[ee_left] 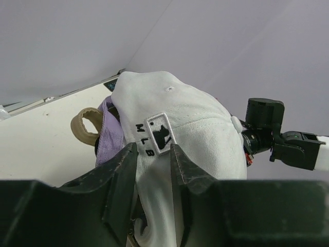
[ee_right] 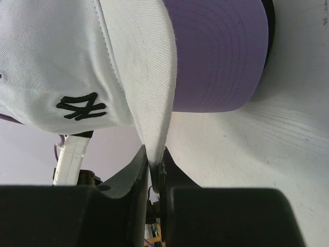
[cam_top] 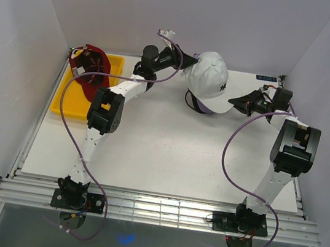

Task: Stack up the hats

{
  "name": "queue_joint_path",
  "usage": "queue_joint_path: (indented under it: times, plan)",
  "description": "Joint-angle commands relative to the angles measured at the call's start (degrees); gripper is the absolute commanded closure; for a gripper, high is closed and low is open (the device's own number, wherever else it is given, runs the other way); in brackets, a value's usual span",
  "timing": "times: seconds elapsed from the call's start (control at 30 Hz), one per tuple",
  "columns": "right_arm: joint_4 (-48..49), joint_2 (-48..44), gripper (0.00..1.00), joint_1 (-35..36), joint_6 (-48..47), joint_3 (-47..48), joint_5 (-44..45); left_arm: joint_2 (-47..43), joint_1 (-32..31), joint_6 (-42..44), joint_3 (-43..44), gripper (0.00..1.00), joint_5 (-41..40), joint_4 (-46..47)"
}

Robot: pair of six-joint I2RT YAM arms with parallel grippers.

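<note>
Right gripper (ee_right: 153, 154) is clamped tight on the brim edge of the white hat (cam_top: 212, 81); left gripper (ee_left: 153, 154) is closing on its rear fabric. The white hat covers the lavender hat (ee_right: 221, 56), well right of the yellow tray (cam_top: 115, 61). The dark red hat (cam_top: 89, 69) lies in that tray. Around them are the white table (cam_top: 160, 154) and pale walls (cam_top: 169, 12).

Four caps, one yellow tray (cam_top: 68, 108), two robot arms, one desk (cam_top: 166, 155).
One white cap (cam_top: 212, 81), one lavender cap (ee_right: 216, 56), one black cap (ee_right: 269, 31), one dark red cap (cam_top: 91, 69); one left arm (cam_top: 108, 106), one right arm (cam_top: 291, 148).
</note>
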Motion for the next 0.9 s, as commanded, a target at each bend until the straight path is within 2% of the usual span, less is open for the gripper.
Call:
queue_joint_path:
  times: [0.0, 0.1, 0.23, 0.27, 0.3, 0.5, 0.63, 0.67, 0.7, 0.77, 0.83, 0.87]
  plan:
    - [-7.6, 2.5, 0.92, 0.0, -3.5, -0.6, 6.7, -1.8, -0.9, 0.7, -0.6, 0.62, 0.7, -1.9]
    - [-7.7, 2.6, 0.92, 0.0, -3.7, -0.4, 6.7, -2.2, -1.2, 1.2, -1.1, 0.67, 1.3, -1.9]
    - [-7.9, 2.6, 0.92, 0.0, -3.8, -0.3, 6.7, -3.0, -1.5, 1.6, -2.3, 0.88, 1.0, -1.9]
    - [-8.0, 2.6, 0.92, 0.0, -3.9, -0.4, 6.7, -3.3, -1.5, 1.7, -3.0, 0.96, -0.1, -1.9]
    - [-7.9, 2.6, 0.92, 0.0, -3.9, -0.5, 6.7, -3.7, -1.4, 1.9, -3.6, 0.99, -0.9, -2.0]
    - [-8.0, 2.4, 0.92, 0.0, -4.1, -0.7, 6.7, -6.1, -0.7, 1.6, -7.3, 1.0, -6.7, -3.0]
    - [-8.1, 2.4, 0.92, 0.0, -4.1, -0.6, 6.8, -5.2, -0.6, 1.7, -4.8, 1.0, -2.8, -3.2]
    - [-8.0, 2.4, 0.92, 0.0, -4.1, -0.5, 6.8, -5.0, -0.6, 1.3, -4.3, 0.97, -2.4, -3.1]
    - [-8.0, 2.5, 0.92, 0.0, -4.1, -0.5, 6.8, -5.1, -0.6, 1.4, -4.1, 0.82, -2.1, -3.1]
    - [-8.0, 2.3, 0.92, 0.0, -4.1, -0.5, 6.7, -5.5, -0.6, 1.6, -4.1, 0.67, -1.6, -2.6]
    - [-8.2, 2.3, 0.92, 0.0, -4.1, -0.4, 6.7, -6.4, -0.6, 2.1, -4.7, 0.53, -1.3, -2.4]
    - [-8.2, 2.3, 0.92, 0.0, -4.1, -0.3, 6.7, -6.7, -0.6, 2.3, -4.9, 0.51, -1.5, -2.1]
